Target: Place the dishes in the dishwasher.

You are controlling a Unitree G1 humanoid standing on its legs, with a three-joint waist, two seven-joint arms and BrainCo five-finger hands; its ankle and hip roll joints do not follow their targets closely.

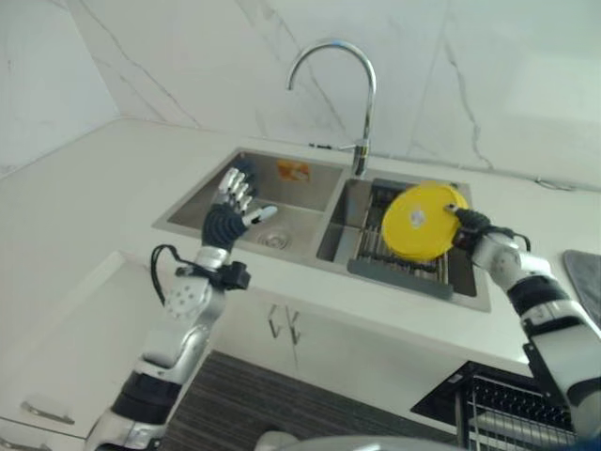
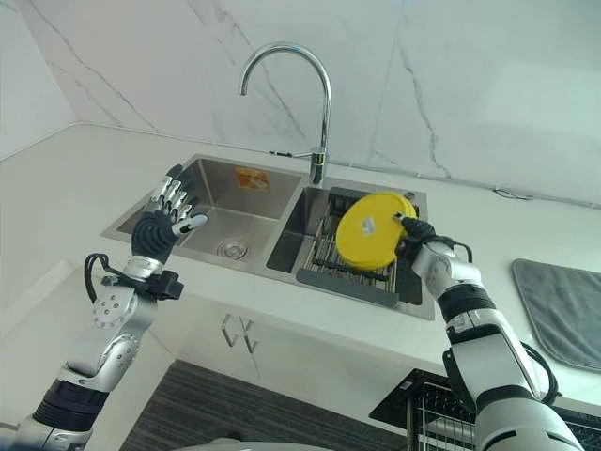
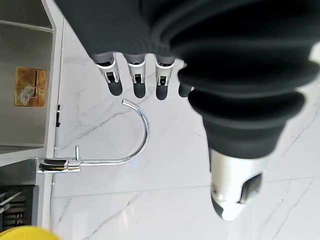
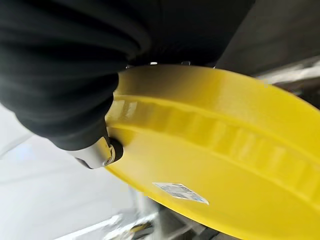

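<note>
Over the right-hand basin of the sink (image 2: 282, 202), the right hand (image 2: 414, 233) holds a yellow plate (image 2: 371, 230) by its rim. The plate stands nearly on edge, its underside with a small label turned toward the head camera, clear of or barely above the dark drying rack (image 2: 346, 263) seated in that basin; whether the lower rim touches the rack cannot be told. In the right wrist view the thumb (image 4: 100, 152) presses on the underside of the plate (image 4: 225, 165) just inside the rim, with the fingers hidden behind it, so the hand is judged clamped on the plate in a pinch.

The deciding relation: the dishwasher rack (image 2: 441, 413) lies low and near the robot, below the surface edge at the right arm's own side, well apart from the plate. The plate sits ahead of and above it. The right arm is the nearer and is the one loaded; its forearm reaches forward and inward across the surface (image 2: 526, 348), wrist bent toward the basin.

The left hand (image 2: 161, 225) hovers over the left basin, fingers straight and spread, holding nothing, palm raised toward the faucet (image 2: 310, 103).

A grey mat (image 2: 563, 305) lies on the surface to the right.
</note>
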